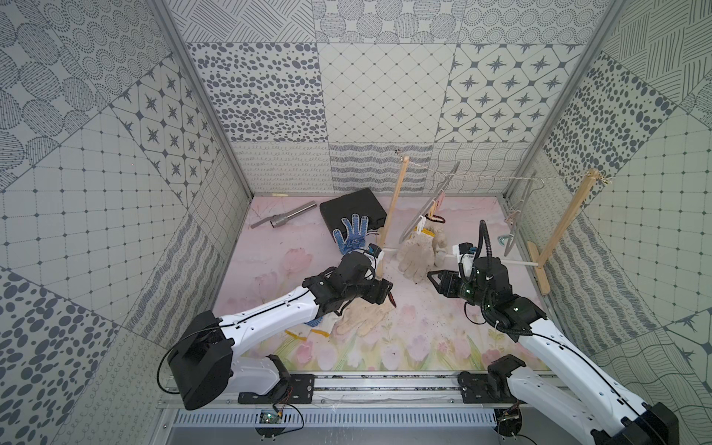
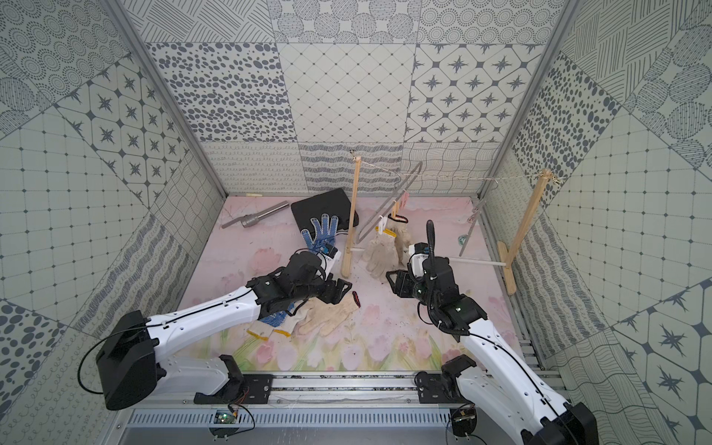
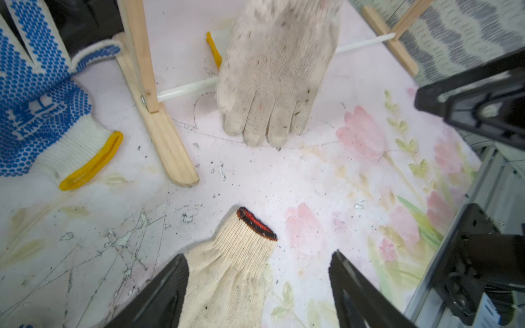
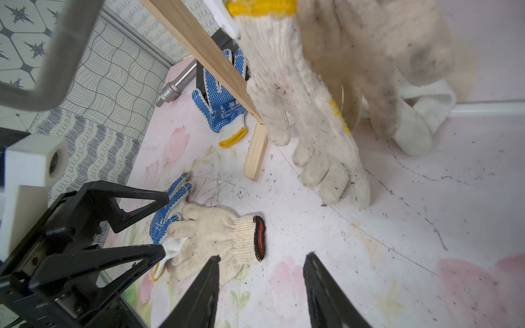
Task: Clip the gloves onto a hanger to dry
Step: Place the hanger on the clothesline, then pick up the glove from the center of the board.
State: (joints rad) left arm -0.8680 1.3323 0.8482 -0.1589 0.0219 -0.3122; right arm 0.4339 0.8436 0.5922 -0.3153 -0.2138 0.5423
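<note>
While the cream glove (image 3: pixel 227 272) lay limp on the mat (image 3: pixel 312 184) under the left gripper (image 3: pixel 260 255) — jaws spread, holding nothing — its light, soft knit looked likely to bunch; the ribbed cuff (image 3: pixel 250 235) seemed the firmest hold. The right gripper (image 4: pixel 262 255) was spread and empty too, near the hanger (image 1: pixel 409 230).

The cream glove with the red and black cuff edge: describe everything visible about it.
The cream glove is knitted, cotton-looking and speckled with dirt, with a ribbed cuff trimmed red and black. It lies flat and limp on the floral mat, fingers resting over a blue-dotted glove. The left end effector hangs open over it; contact is unclear.
</note>
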